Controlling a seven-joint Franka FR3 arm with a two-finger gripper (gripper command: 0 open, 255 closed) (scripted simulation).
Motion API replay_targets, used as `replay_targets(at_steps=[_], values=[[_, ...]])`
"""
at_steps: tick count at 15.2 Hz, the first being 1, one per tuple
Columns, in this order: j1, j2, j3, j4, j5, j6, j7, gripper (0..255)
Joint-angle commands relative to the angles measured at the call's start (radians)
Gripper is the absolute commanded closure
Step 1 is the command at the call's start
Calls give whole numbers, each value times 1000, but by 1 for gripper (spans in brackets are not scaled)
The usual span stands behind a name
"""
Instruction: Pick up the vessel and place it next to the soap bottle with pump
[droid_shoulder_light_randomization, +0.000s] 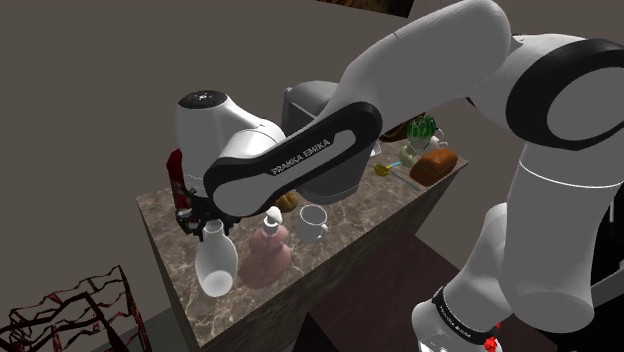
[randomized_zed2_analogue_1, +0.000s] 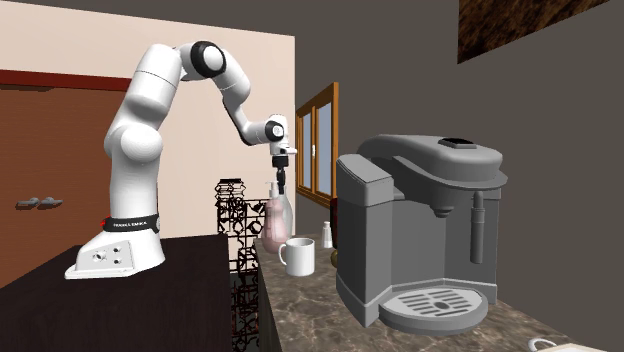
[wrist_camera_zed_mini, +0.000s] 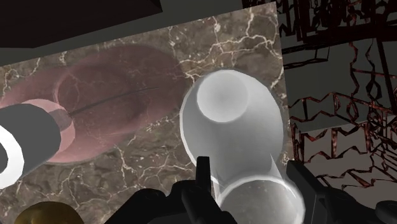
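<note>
The all-black two-finger gripper (droid_shoulder_light_randomization: 204, 226) points down over a brown, white-veined stone counter (droid_shoulder_light_randomization: 255, 308). Its fingers (wrist_camera_zed_mini: 202, 173) stand narrow, one on each side of the neck of a white, round-bellied, narrow-necked vessel (droid_shoulder_light_randomization: 216, 266), and clasp it. The vessel hangs below the gripper, neck up and belly down. Whether its base touches the counter cannot be told. The gripper leaves the vessel's mouth open, and nothing shows inside it.

Just beside the gripper and the vessel, a pale pink, pear-shaped soap bottle with a white pump (droid_shoulder_light_randomization: 267, 252) stands upright on the counter. In the wrist view the two bodies lie close together — whether they touch cannot be told.

Past the soap bottle, farther from the gripper, stands a white handled mug (droid_shoulder_light_randomization: 312, 222) with its opening up. What is in it cannot be told. A grey coffee machine (randomized_zed2_analogue_1: 420, 230) stands near the mug. Well apart from the gripper, at the counter's far end, lie a brown loaf (droid_shoulder_light_randomization: 435, 165) and a green plant in a white pot (droid_shoulder_light_randomization: 420, 135).
</note>
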Motion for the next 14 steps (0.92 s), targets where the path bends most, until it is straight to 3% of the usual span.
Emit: replay_targets(at_steps=[1,7,8,14], values=[[1,4,-1,-1,-2,6,1,255],[1,4,-1,-1,-2,6,1,255],[1,4,-1,-1,-2,6,1,0],[-1,-16,3,6,5,-21,-3,0]])
